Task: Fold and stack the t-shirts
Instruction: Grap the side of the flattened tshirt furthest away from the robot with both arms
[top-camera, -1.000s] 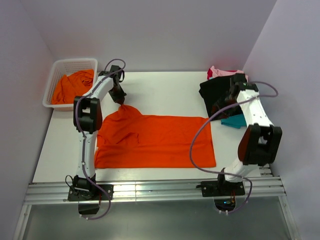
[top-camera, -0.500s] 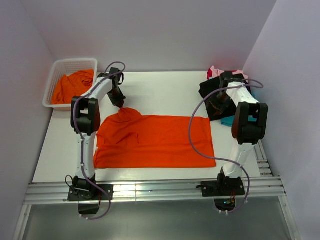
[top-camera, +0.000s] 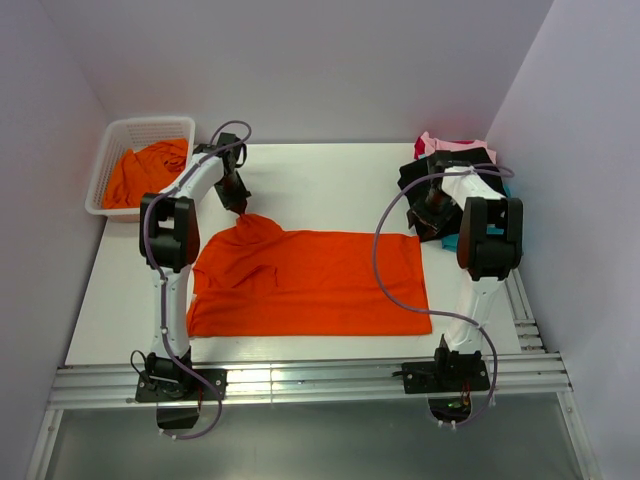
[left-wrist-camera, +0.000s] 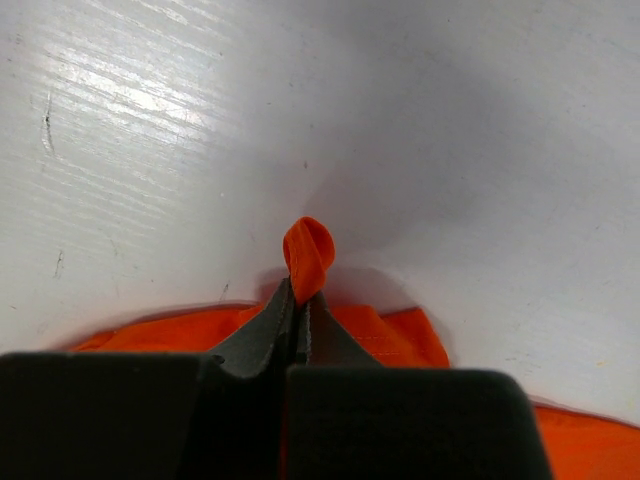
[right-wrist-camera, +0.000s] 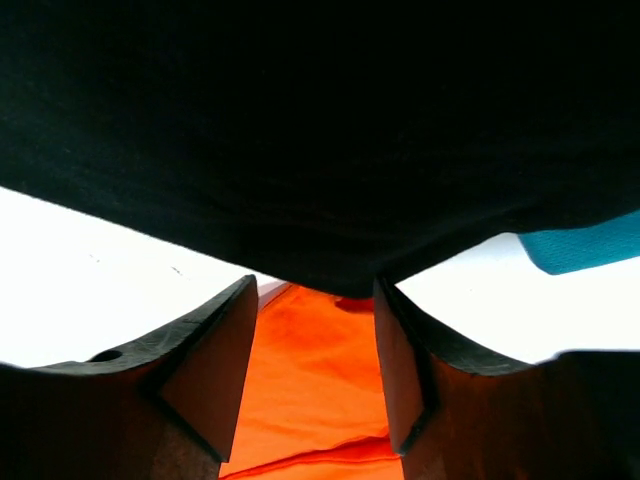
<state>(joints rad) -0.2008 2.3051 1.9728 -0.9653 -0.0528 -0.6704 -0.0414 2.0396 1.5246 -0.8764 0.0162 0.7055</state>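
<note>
white basket (top-camera: 150, 121) at 10 o'clock, stuffed with crumpled orange shirts (top-camera: 145, 172). left gripper (left-wrist-camera: 300, 300) stretched out far, pinched tight on a corner of the big orange shirt (top-camera: 320, 280) spread at center. right gripper (right-wrist-camera: 312, 290) at 2 o'clock, jaws apart, right at the black shirt (right-wrist-camera: 320, 130) edge.

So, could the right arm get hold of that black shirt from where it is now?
Probably yes: its fingers stand open right at the edge of the black shirt, with nothing between them and the cloth.
</note>
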